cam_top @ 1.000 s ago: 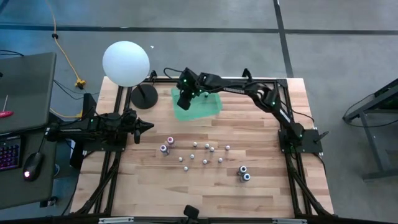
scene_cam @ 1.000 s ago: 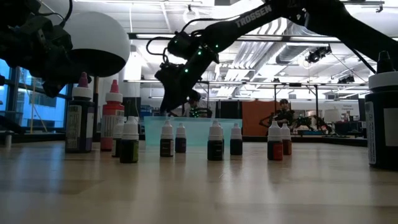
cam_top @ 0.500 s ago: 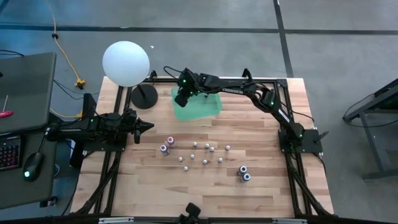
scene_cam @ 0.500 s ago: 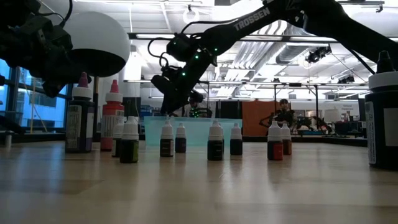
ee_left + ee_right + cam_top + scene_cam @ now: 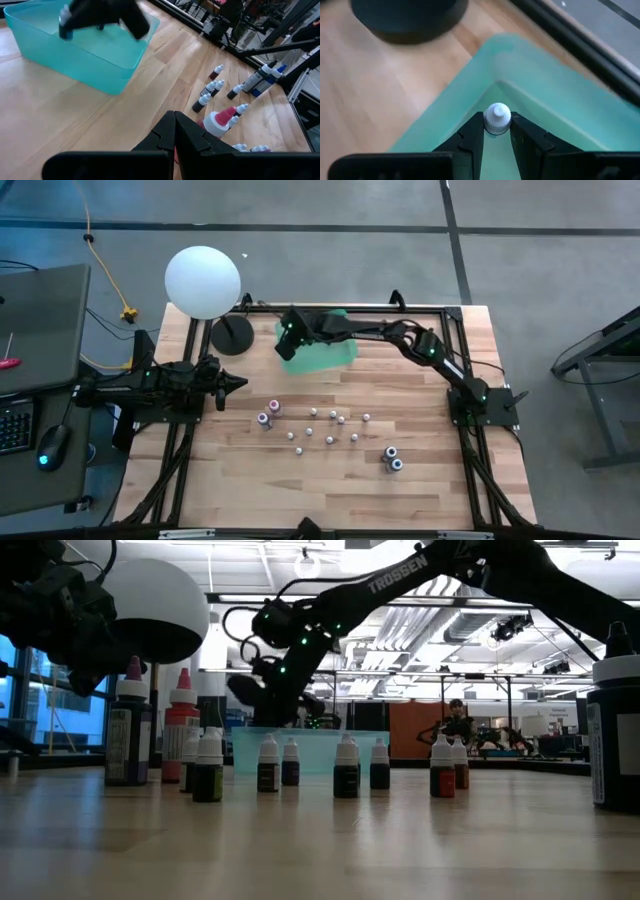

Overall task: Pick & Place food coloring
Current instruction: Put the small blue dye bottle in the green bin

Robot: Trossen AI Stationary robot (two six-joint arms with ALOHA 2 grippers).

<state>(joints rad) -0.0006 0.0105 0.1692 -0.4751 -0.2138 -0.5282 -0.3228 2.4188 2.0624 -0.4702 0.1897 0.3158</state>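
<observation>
My right gripper reaches over the left far corner of the green bin and is shut on a tiny white-capped food coloring bottle. In the low view it hangs above the bin's rim. The other food coloring bottles stand upright on the wood near the table's middle, with larger purple ones to their left and blue ones to their right. My left gripper waits shut at the table's left, pointing toward the bottles. My right gripper pinches the tiny bottle between its two fingers at the white cap. The fingers come from above, slanting down into the bin's corner. The bottle's body is hidden below the cap, so whether it rests on the bin floor cannot be told.
A big white globe on a stand with a dark round base sits just left of the bin, close to my right gripper. Black frame rails run along the table's far and side edges. Bare wood lies toward the near edge.
My right gripper, still shut on the bottle, has moved over the bin toward the table's left and slightly toward its near edge, its arm stretching out flatter. The bottles on the table have kept their places.
</observation>
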